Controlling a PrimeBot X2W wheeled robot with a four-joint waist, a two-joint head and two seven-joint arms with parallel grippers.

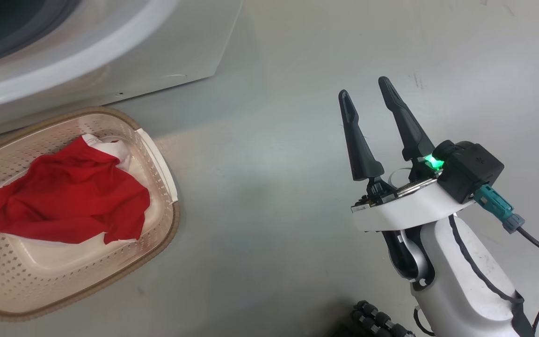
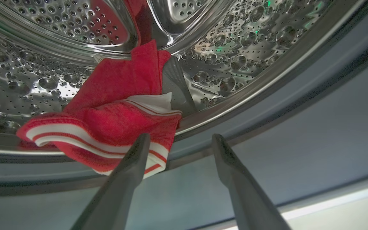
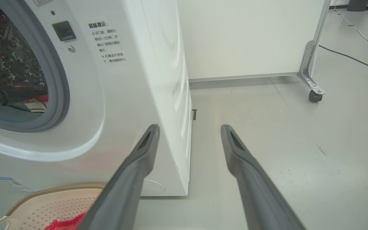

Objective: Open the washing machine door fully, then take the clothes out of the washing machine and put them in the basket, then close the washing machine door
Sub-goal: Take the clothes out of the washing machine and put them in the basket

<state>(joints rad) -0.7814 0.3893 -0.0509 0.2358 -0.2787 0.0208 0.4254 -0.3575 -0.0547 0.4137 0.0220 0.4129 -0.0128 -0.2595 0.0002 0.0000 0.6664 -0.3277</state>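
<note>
Left gripper (image 2: 180, 136): your fingers spread, striped red garment (image 2: 117, 111) just ahead on the drum (image 2: 251, 41) lip (one finger overlaps its hem) | right gripper (image 1: 363, 86): spread, well apart from basket (image 1: 159, 157) holding red cloth (image 1: 68, 192).

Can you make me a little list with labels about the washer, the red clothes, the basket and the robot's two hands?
washing machine: white, doorway open
drum: shiny steel, striped red garment lying at its front edge
basket: on the floor by the machine, holding a crumpled red garment
left gripper: open, pointing into the drum mouth, nothing gripped
right gripper: open, empty, above the floor
</note>
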